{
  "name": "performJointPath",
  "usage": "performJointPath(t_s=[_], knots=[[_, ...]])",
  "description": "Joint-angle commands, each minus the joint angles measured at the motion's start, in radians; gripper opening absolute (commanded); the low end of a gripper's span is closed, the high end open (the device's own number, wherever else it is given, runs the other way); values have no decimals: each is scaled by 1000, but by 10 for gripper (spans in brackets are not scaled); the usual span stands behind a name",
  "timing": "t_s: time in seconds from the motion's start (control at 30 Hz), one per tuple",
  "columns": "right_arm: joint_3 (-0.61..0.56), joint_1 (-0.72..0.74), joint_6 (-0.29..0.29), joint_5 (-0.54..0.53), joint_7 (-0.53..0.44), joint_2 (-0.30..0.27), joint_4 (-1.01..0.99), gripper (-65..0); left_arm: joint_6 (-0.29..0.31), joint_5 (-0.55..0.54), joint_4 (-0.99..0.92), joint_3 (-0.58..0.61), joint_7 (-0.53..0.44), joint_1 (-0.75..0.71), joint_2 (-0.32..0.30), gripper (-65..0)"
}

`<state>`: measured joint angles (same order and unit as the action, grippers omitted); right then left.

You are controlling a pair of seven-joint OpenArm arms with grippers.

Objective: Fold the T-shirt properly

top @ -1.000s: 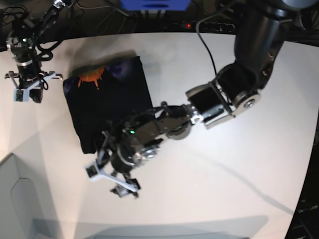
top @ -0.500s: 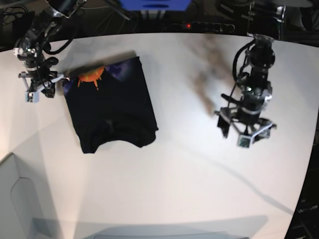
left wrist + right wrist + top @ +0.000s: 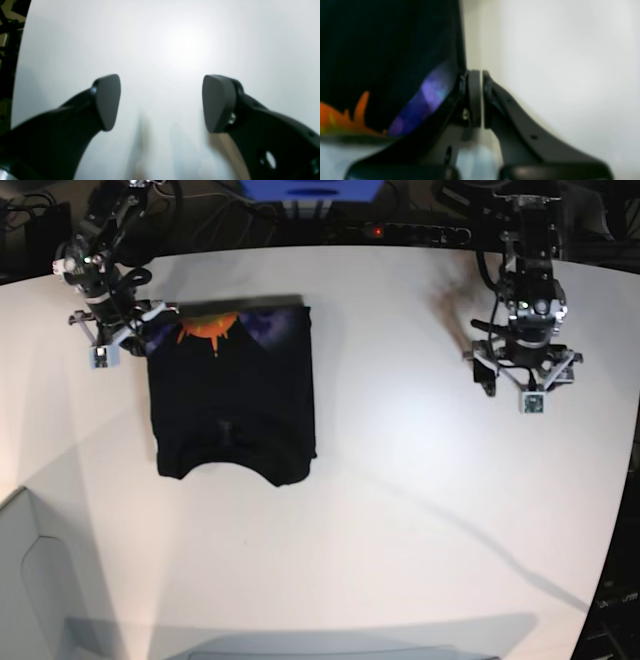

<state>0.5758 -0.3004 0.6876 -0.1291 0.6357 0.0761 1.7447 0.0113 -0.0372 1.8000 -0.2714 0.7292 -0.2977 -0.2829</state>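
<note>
The T-shirt lies folded into a black rectangle on the left half of the white table, its orange-and-purple print showing along the far edge. At the shirt's far left corner my right gripper is shut. In the right wrist view the pads press together with no cloth seen between them, and the T-shirt lies just to their left. My left gripper hangs open over bare table at the far right, away from the shirt. Its fingers stand wide apart with nothing between them.
A blue box and a black power strip with cables sit beyond the table's far edge. A pale grey panel stands at the near left corner. The table's curved right edge drops into dark space.
My left arm swung away from the shirt's near edge to the far right of the table, staying open. My right gripper moved in to the shirt's far left corner, and that edge now lies straighter.
</note>
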Motion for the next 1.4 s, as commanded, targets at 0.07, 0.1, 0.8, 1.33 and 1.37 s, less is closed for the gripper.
performJointPath(t_s=[0.07, 0.1, 0.8, 1.33, 1.37], knots=[[-10, -13, 11, -16, -27, 1, 54, -650, -6, -8, 50, -6, -20, -18, 11, -161], [-10, -16, 11, -16, -27, 3, 59, -650, -6, -20, 60, -6, -20, -28, 12, -161], [258, -475, 11, -11, -18, 52, 275, -650, -7, -381, 223, -234, -27, -630, 73, -650], [-182, -506, 11, -11, -236, -161, -440, -650, -12, -102, -540, 157, -578, -660, 115, -650], [-222, -480, 11, -11, -294, -172, -515, -650, -12, -100, -622, 185, -630, -619, 118, -650]])
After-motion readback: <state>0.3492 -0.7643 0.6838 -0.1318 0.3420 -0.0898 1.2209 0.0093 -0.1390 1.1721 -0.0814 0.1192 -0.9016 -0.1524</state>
